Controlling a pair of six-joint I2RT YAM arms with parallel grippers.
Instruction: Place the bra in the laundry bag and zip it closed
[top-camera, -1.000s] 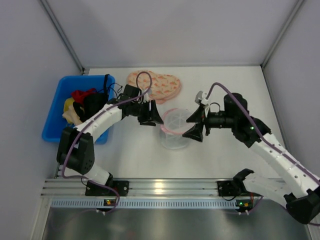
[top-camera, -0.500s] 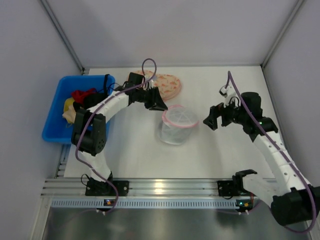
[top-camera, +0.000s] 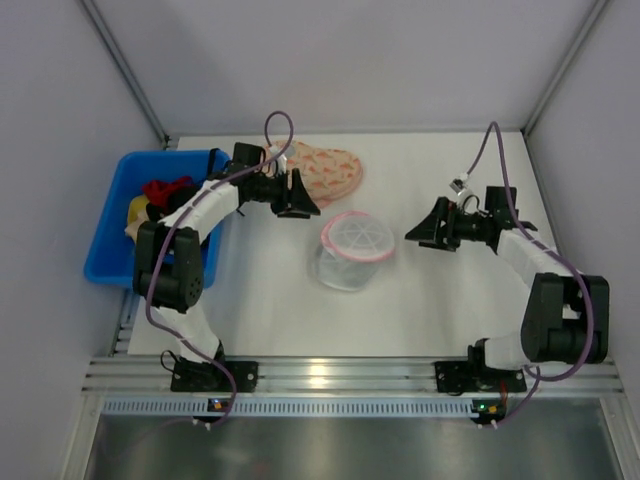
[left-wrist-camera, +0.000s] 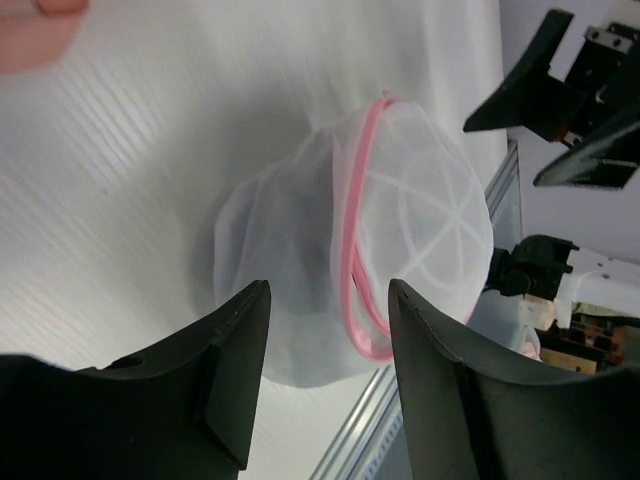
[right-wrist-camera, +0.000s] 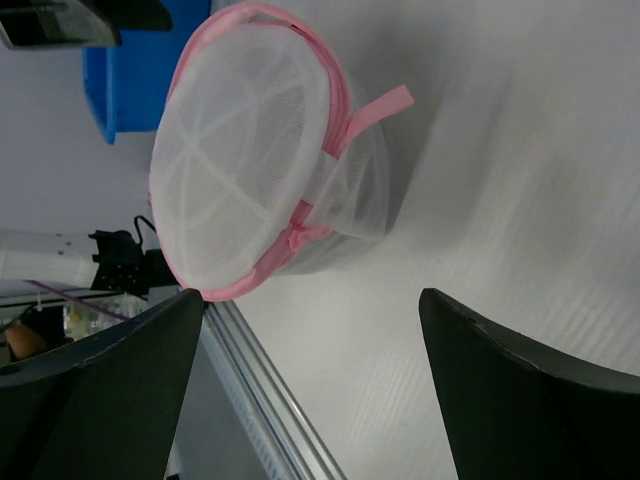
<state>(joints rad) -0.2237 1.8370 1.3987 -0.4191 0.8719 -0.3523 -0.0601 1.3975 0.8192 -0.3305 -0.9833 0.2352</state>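
The laundry bag (top-camera: 355, 250) is a round white mesh pouch with a pink zip rim, standing alone in the middle of the table. Its lid lies down on the rim. It also shows in the left wrist view (left-wrist-camera: 400, 210) and the right wrist view (right-wrist-camera: 250, 150), where a pink zip slider (right-wrist-camera: 300, 240) sits on the rim. The peach-pink patterned bra shows plainly behind the bag; the mesh looks faintly grey inside. My left gripper (top-camera: 305, 200) (left-wrist-camera: 328, 290) is open and empty, back left of the bag. My right gripper (top-camera: 418, 228) (right-wrist-camera: 312, 300) is open wide and empty, to the bag's right.
The peach-pink patterned heart-shaped bra (top-camera: 328, 170) lies behind the bag, just beyond the left gripper. A blue bin (top-camera: 112, 215) at the left edge holds red, cream and dark clothes. The metal rail (top-camera: 330, 375) runs along the near edge.
Both grippers have drawn back from the laundry bag, the left toward the back left, the right to the right. The bag now stands free with its lid down.
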